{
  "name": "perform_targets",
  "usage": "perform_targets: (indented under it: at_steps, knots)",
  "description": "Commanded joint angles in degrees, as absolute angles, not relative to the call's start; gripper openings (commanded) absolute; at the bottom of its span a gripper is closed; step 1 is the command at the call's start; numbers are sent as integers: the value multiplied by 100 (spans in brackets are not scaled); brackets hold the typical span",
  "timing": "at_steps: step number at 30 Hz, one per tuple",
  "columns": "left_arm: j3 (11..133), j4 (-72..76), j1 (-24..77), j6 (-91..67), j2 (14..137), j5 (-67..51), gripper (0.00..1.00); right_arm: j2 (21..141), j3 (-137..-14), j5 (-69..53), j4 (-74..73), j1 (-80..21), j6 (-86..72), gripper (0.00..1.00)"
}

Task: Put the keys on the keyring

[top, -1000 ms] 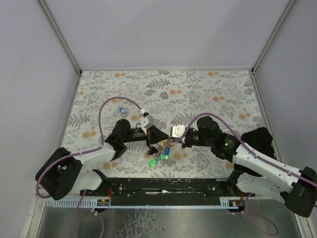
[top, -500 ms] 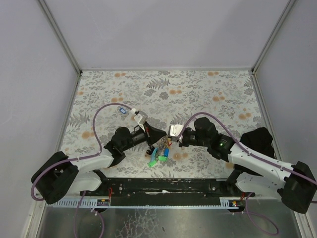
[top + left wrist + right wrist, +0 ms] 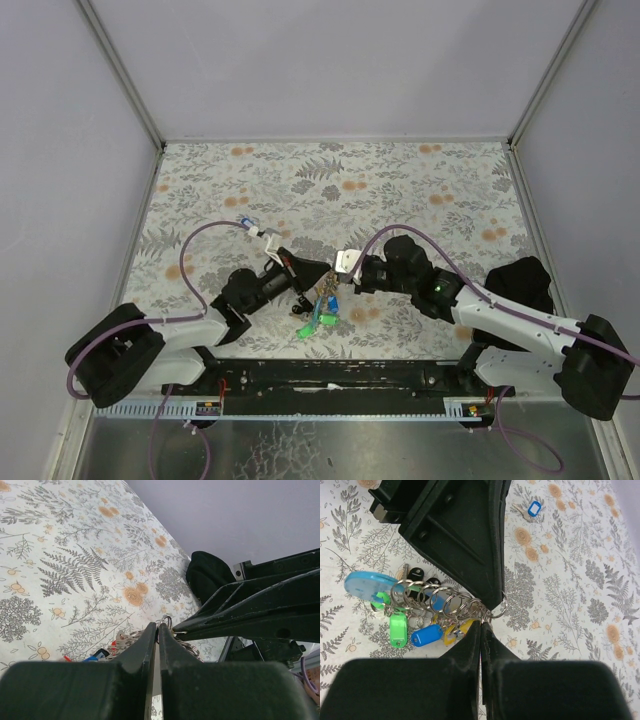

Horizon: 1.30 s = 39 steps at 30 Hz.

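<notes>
The keyring [image 3: 498,616] is a bunch of silvery rings held well above the table, with a light-blue tag [image 3: 364,585]. Keys with green [image 3: 398,628], blue [image 3: 426,635] and yellow [image 3: 455,630] caps hang from it. My right gripper [image 3: 481,623] is shut on a ring at the end of the bunch. My left gripper [image 3: 156,626] meets it tip to tip, shut on the same end of the keyring [image 3: 167,619]. From above, both tips touch over the bunch [image 3: 322,305]. One loose blue-capped key [image 3: 245,222] lies apart at the left.
The table has a floral cloth [image 3: 400,180] and grey walls on three sides. A black rail [image 3: 330,375] runs along the near edge by the arm bases. Purple cables loop over both arms.
Both wrists have sunk lower toward the table while staying tip to tip. The bunch of keys has stayed about where it was, still gripped at both tips.
</notes>
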State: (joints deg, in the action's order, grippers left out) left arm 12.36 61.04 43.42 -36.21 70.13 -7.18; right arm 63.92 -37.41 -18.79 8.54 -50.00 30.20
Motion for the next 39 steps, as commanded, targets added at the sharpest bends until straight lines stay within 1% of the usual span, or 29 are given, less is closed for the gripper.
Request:
perform_targets:
  at_steps: [1, 7, 11, 21, 25, 31, 36, 39]
  knots:
    - [1166, 6880, 4299, -3254, 6767, -239, 5, 6185, -4173, -1710, 659, -5115, 3278, 0]
    - [1107, 6367, 4224, -2000, 6199, -506, 23, 6241, -4755, -1759, 136, -5110, 3707, 0]
    - [1139, 6107, 3881, -1431, 5947, -1289, 30, 6363, -5024, -1932, -102, -5108, 3813, 0]
    - [1242, 6212, 3215, -286, 6251, -3201, 32, 6537, -5313, -2056, -520, -5115, 3978, 0]
    - [1450, 5901, 3109, 25, 6352, -3913, 31, 6543, -5322, -2057, -551, -5111, 3997, 0]
    - [1539, 5678, 3060, 244, 6342, -4266, 31, 6557, -5343, -2127, -613, -5108, 4017, 0]
    - [1874, 5583, 3059, 234, 6648, -4819, 31, 6598, -5368, -2205, -646, -5115, 4022, 0]
    - [1978, 5608, 3059, 225, 6782, -4856, 31, 6609, -5379, -2246, -686, -5111, 4038, 0]
